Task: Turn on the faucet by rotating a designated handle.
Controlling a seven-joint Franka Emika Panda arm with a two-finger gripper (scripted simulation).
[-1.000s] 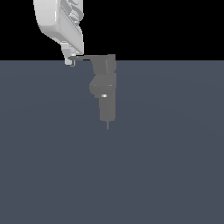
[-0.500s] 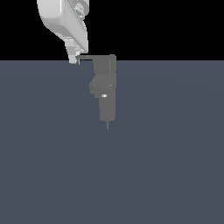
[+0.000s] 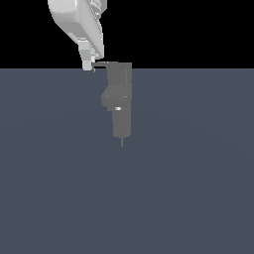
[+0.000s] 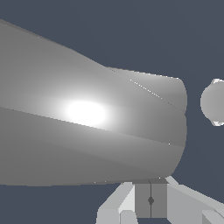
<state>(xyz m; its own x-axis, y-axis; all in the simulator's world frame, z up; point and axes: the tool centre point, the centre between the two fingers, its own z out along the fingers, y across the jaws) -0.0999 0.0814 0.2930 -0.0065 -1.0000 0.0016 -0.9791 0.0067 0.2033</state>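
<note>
The grey faucet [image 3: 119, 101] stands upright on the dark floor, with a bulge mid-way and a small bright band. Its thin handle [image 3: 100, 64] sticks out from the blocky top cap toward the exterior view's left. My white gripper [image 3: 88, 66] comes down from above and its tip touches the handle's outer end. In the wrist view the fingers [image 4: 151, 200] are pressed together with nothing between them. A large grey faucet surface [image 4: 87, 131] fills most of that view at close range; I cannot tell which part it is.
The flat blue-grey floor [image 3: 188, 188] spreads all around the faucet. A small rounded grey part [image 4: 213, 103] shows at the edge of the wrist view.
My gripper has moved toward the exterior view's right and slightly up. The visible length of the handle has shortened as its end swung with the gripper.
</note>
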